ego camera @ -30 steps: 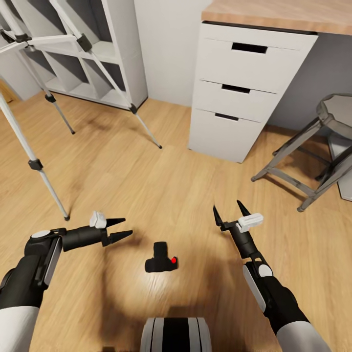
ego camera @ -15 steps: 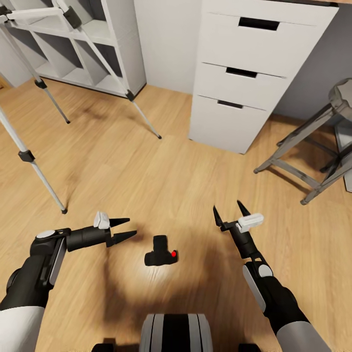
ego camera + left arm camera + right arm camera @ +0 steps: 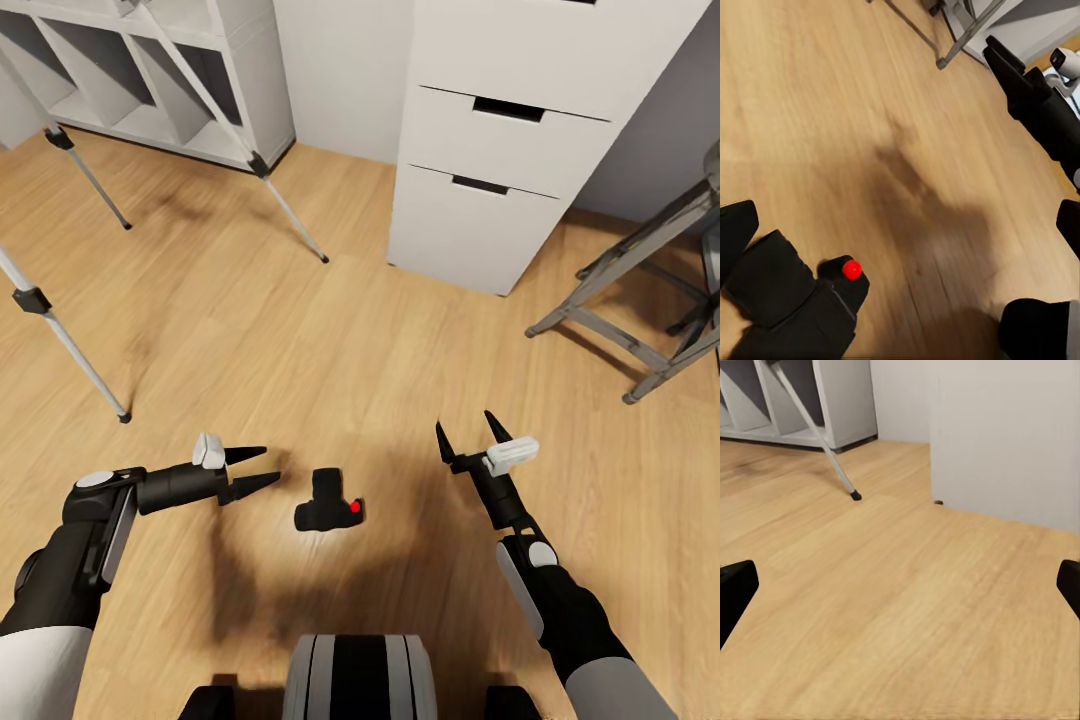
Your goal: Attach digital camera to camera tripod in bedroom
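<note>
One digital camera lies on the floor between two hands. Left hand and right hand both gape wide, holding nothing. One camera tripod stands beyond the left hand.

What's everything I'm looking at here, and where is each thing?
Camera: one, black with a red dot, lying on the floor between the two grippers.
Tripod: one, silver legs with black joints and feet, standing at the left.
Shelf: one, white, cube openings, against the far wall.
Drawer unit: one, white, dark slot handles, beside the shelf.
Stool: one, grey, at the right.
Floor: light wood planks.
Left gripper: black, open, left of the camera.
Right gripper: black, open, right of the camera.
</note>
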Available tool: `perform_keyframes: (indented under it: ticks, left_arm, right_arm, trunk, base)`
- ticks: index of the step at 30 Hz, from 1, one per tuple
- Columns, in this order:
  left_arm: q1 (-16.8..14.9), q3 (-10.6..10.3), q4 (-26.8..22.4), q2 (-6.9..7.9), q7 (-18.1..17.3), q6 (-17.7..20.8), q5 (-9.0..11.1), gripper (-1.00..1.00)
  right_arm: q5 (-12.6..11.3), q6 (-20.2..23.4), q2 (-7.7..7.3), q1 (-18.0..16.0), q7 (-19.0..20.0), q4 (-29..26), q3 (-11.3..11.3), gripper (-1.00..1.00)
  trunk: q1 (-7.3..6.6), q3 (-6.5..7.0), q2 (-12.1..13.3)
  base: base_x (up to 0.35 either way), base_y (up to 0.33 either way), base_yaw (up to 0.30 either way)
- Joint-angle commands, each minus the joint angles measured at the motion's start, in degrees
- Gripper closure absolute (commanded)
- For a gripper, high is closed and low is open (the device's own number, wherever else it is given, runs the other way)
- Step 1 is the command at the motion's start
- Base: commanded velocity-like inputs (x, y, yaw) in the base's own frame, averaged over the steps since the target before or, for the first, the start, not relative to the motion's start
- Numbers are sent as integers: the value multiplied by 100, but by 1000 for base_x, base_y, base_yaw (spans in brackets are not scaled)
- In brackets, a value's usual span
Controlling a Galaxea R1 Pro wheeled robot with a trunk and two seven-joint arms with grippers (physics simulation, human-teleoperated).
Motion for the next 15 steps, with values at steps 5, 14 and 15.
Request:
perform_keyframes:
  ticks: [5,14,15]
  left_arm:
    - [-2,-26,0,-43,-18,60,0,-100]
    - [-2,-35,2,-69,-9,60,0,-100]
    - [-2,-35,2,-72,-7,60,0,-100]
  right_arm:
    - [-59,-14,-5,-3,34,14,14,-100]
    - [-58,-15,-5,-3,40,16,13,-100]
    - [-58,-9,-5,-3,38,18,13,-100]
  trunk:
    - [12,-114,-8]
    - [35,-314,-20]
    - [38,-336,-21]
  base:
    - [0,0,0]
    - [0,0,0]
    - [0,0,0]
